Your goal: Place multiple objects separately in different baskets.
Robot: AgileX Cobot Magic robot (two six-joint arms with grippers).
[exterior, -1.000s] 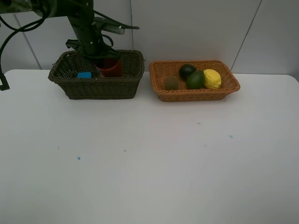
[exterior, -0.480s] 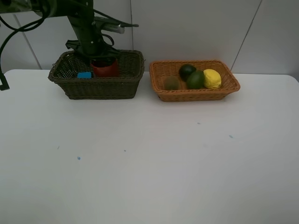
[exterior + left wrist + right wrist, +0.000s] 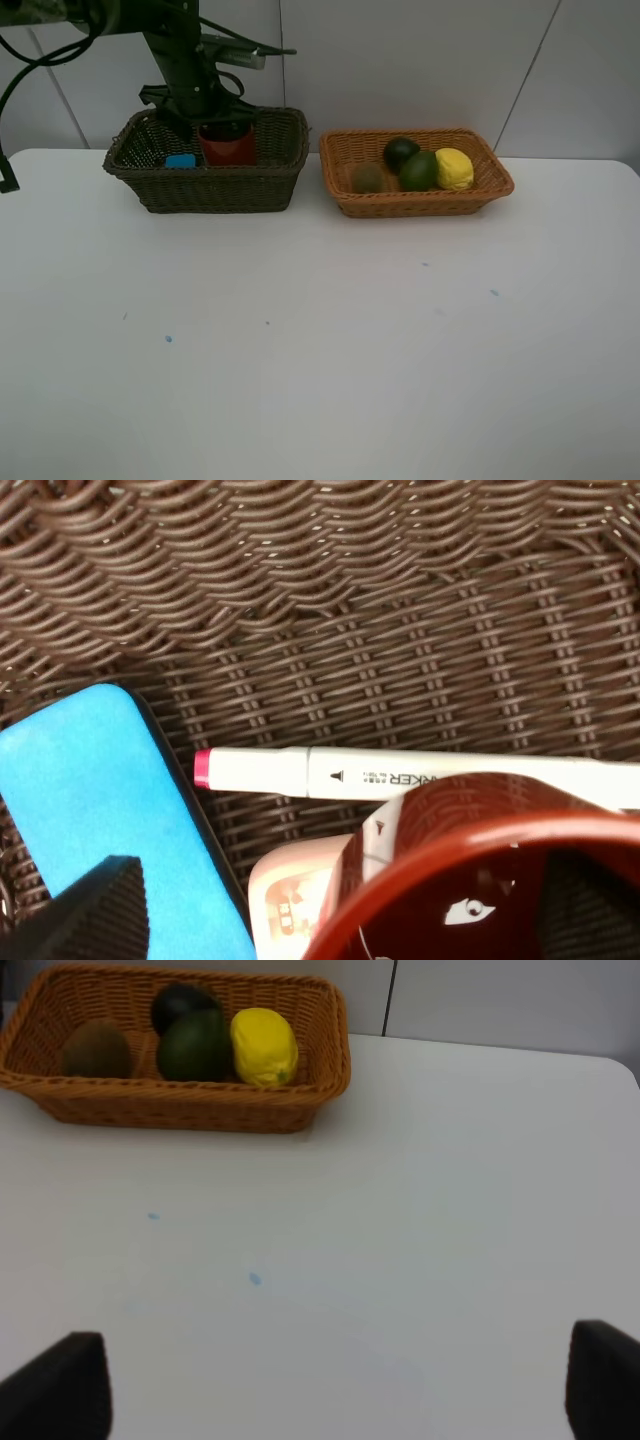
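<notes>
Red cup (image 3: 228, 146) sits upright in the dark basket (image 3: 210, 185), far left of the worktop (image 3: 320, 330), beside the blue eraser (image 3: 181, 160). Wrist view: it rests partly on the white marker (image 3: 420, 777) and a pink bottle (image 3: 295, 895). Left tool (image 3: 205, 118) hangs right over it, jaws spread wide, holding nothing. Cup looks like light rigid plastic, smooth and likely slippery; pinch the rim wall if re-gripping, it may tip. Right tool (image 3: 340, 1400) open, empty. Lemon (image 3: 454, 168), kiwi (image 3: 367, 178) in the orange basket (image 3: 415, 200).
</notes>
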